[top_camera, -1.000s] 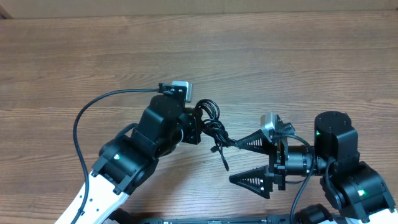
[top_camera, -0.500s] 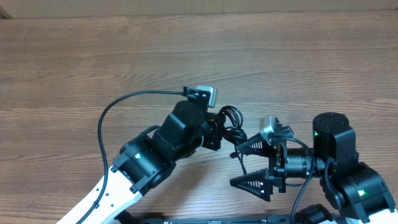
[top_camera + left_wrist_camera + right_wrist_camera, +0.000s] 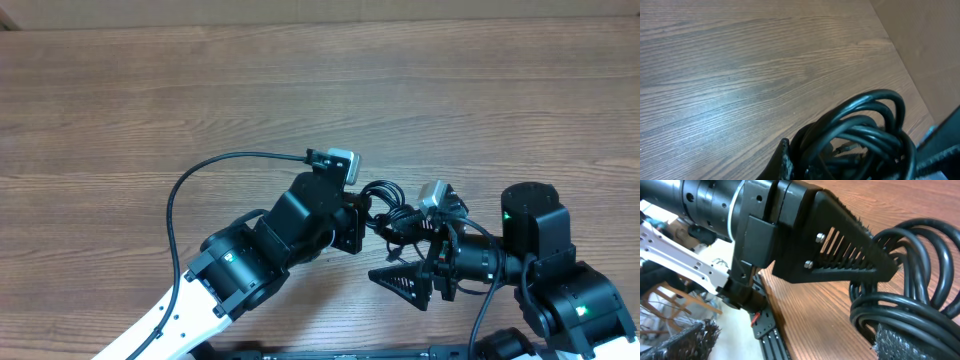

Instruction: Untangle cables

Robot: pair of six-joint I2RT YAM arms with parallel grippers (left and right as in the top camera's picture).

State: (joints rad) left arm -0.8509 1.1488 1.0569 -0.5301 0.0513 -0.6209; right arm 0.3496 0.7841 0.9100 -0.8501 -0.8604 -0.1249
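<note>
Left wrist: cables [image 3: 880,94] cut off at bottom edge.

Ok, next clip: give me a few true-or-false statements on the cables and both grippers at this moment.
1. The cables form one coiled bundle at the left gripper. True.
2. The right gripper is shut. False: its jaws stand apart, with the bundle beside one finger.
3. The cables lie spread as separate loops over the far side of the table. False: they sit bunched between the two grippers.
4. The table is wood-grained. True.
</note>
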